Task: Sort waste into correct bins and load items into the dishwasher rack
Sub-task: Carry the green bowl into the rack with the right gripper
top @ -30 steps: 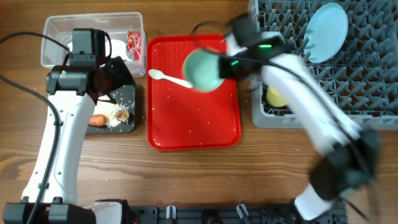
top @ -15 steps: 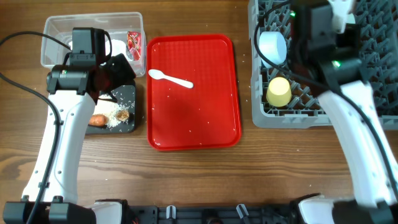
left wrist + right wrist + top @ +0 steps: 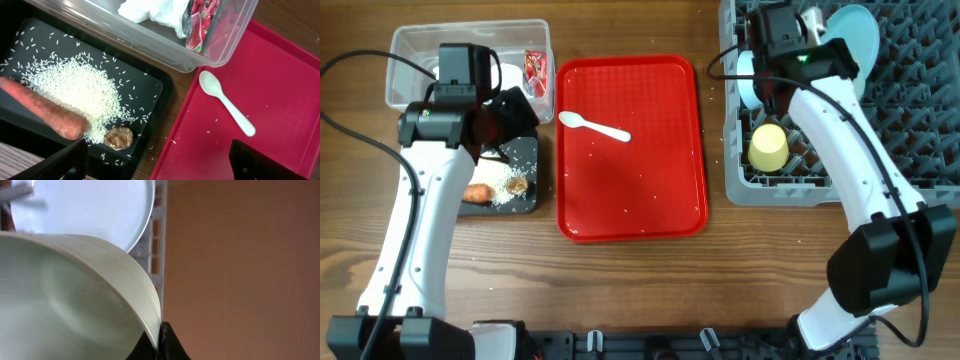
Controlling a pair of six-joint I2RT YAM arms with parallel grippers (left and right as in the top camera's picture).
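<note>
My right gripper (image 3: 160, 342) is shut on the rim of the mint-green bowl (image 3: 75, 295), holding it on edge in the dishwasher rack (image 3: 920, 120) next to the pale-blue plate. In the overhead view my right gripper (image 3: 767, 68) hides the mint bowl. The pale-blue bowl (image 3: 747, 76), yellow cup (image 3: 768, 147) and pale-blue plate (image 3: 850, 38) stand in the rack. My left gripper (image 3: 165, 165) is open and empty above the black tray (image 3: 155, 85), which holds the carrot (image 3: 45, 112), rice (image 3: 80, 90) and brown lump (image 3: 119, 137). The clear tub (image 3: 150, 40) holds the napkin (image 3: 150, 10) and wrapper (image 3: 200, 20).
The red serving tray (image 3: 630, 180) lies between the bins and the rack, with a white plastic spoon (image 3: 595, 127) and a few stray rice grains on it. Bare wooden table runs along the front.
My right arm has carried the mint-green bowl from above the red tray over to the rack, beside the pale-blue plate. The left arm has not moved.
</note>
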